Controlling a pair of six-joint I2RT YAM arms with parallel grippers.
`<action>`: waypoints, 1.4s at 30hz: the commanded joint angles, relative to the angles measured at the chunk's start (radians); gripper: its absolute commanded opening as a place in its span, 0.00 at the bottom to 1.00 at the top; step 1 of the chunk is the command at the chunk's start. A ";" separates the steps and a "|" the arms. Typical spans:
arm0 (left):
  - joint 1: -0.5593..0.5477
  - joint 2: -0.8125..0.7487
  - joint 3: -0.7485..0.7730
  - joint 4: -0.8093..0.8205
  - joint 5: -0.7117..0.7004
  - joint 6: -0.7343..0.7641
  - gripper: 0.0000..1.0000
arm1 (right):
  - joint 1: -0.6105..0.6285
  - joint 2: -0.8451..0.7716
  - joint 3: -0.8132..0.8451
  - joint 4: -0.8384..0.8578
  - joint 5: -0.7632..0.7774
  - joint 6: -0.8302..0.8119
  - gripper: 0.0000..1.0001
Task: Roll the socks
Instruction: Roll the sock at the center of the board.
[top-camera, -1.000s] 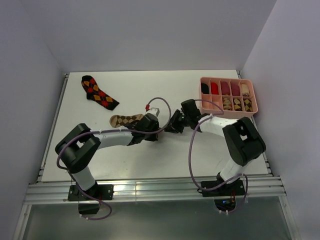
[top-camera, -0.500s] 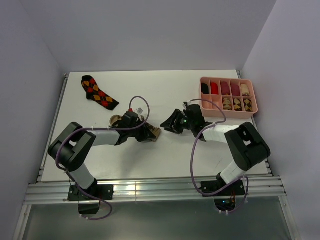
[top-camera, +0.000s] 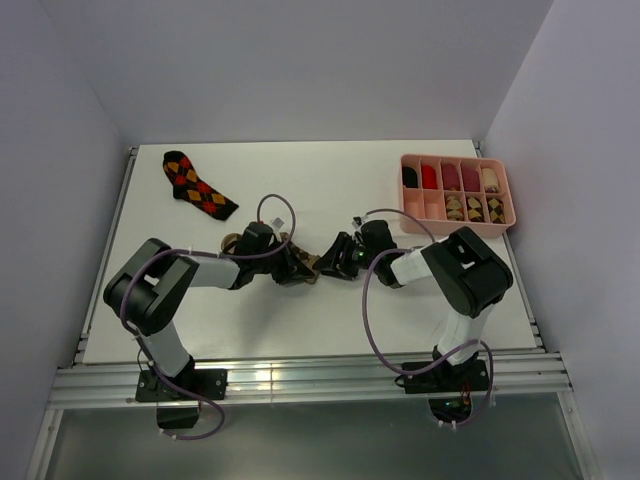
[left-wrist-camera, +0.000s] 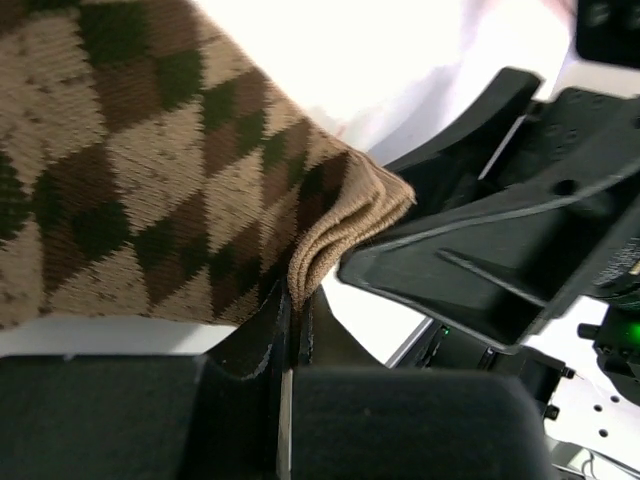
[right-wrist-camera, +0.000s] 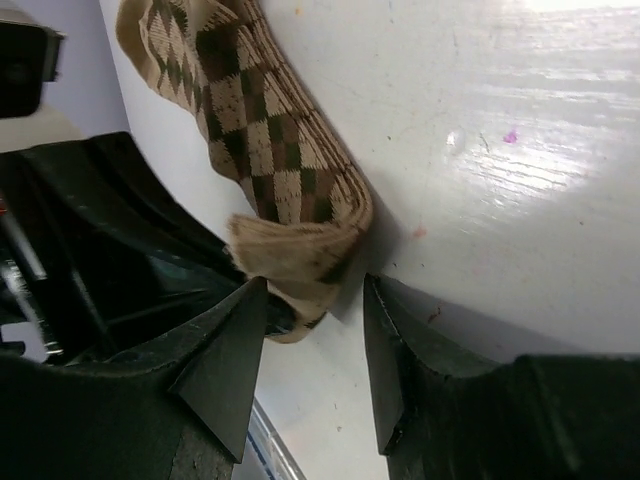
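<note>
A tan-brown argyle sock (top-camera: 238, 240) lies at mid-table, mostly hidden under my left arm. My left gripper (top-camera: 302, 268) is shut on its folded end (left-wrist-camera: 345, 215), the fabric pinched between the fingers (left-wrist-camera: 270, 330). My right gripper (top-camera: 336, 254) faces it from the right with jaws open, and the sock's curled end (right-wrist-camera: 300, 255) sits just at the mouth of the gap between the fingertips (right-wrist-camera: 240, 320), touching or almost touching the left one. A black-red-orange argyle sock (top-camera: 197, 184) lies flat at the back left, apart from both grippers.
A pink divided tray (top-camera: 508, 200) stands at the back right, holding rolled socks in black, red, pink and cream plus patterned rolls. The two arms meet tip to tip at mid-table. Grey walls close in on three sides.
My left gripper has stayed shut on the sock's end and turned. My right gripper has opened wider, swung round and come in from the right up to the sock's end.
</note>
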 joint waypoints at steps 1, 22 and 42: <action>0.007 0.025 0.014 0.026 0.049 -0.022 0.01 | 0.008 0.033 -0.001 0.102 -0.008 -0.014 0.51; 0.019 0.013 0.113 -0.193 -0.077 0.148 0.27 | 0.005 0.015 0.088 -0.170 0.064 -0.068 0.00; -0.481 -0.072 0.252 -0.278 -1.011 0.712 0.45 | 0.012 0.031 0.389 -0.769 0.119 -0.042 0.00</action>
